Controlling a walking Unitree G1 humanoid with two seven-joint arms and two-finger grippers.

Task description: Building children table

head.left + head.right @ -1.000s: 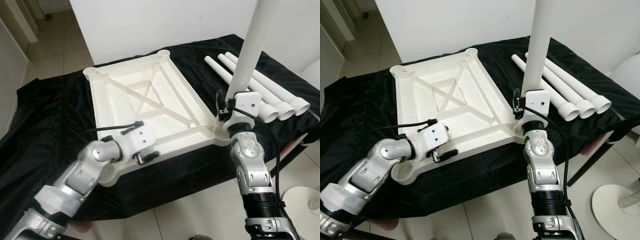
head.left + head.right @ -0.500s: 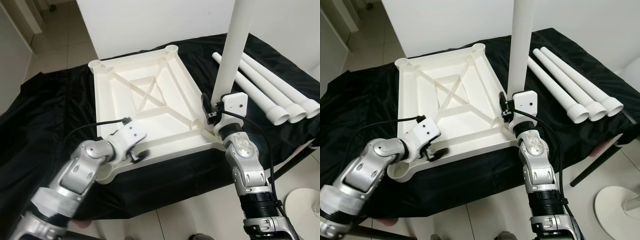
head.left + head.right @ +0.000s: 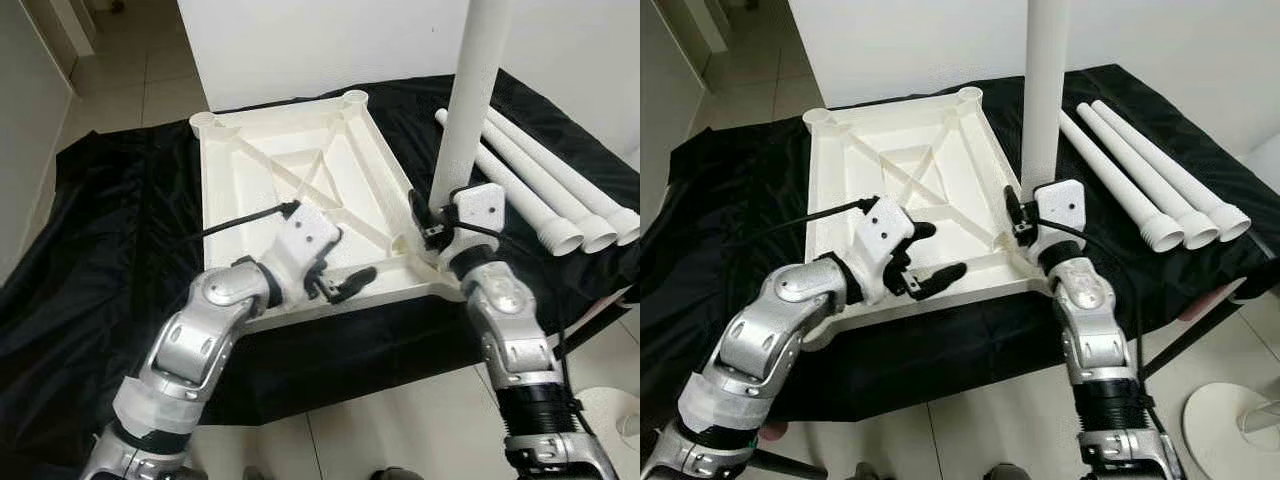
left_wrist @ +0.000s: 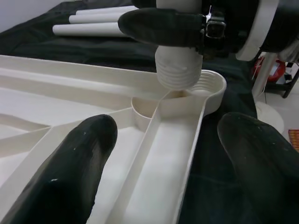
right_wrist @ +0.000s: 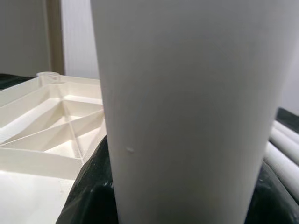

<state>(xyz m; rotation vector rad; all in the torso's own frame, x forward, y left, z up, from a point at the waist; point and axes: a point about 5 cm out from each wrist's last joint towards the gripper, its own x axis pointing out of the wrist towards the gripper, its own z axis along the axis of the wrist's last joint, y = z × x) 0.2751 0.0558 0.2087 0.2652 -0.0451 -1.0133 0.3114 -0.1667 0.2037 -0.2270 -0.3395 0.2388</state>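
The white table top (image 3: 300,170) lies upside down on a black cloth. My right gripper (image 3: 428,222) is shut on a white leg (image 3: 470,90) and holds it upright at the near right corner. The leg's threaded end (image 4: 179,72) sits at the mouth of the corner socket (image 4: 208,88). In the right wrist view the leg (image 5: 187,112) stands close up. My left gripper (image 3: 342,278) is open over the near rim, left of that corner. Its two fingers (image 4: 70,168) stand wide apart, one on each side of the near rail.
Three spare white legs (image 3: 540,190) lie side by side on the cloth (image 3: 120,240) to the right. The cloth-covered table ends just in front of the table top. A white round base (image 3: 612,400) stands on the tiled floor at the lower right.
My left gripper has moved right along the near rim toward the corner with the leg. The right gripper still holds the leg upright. The camera has shifted a little.
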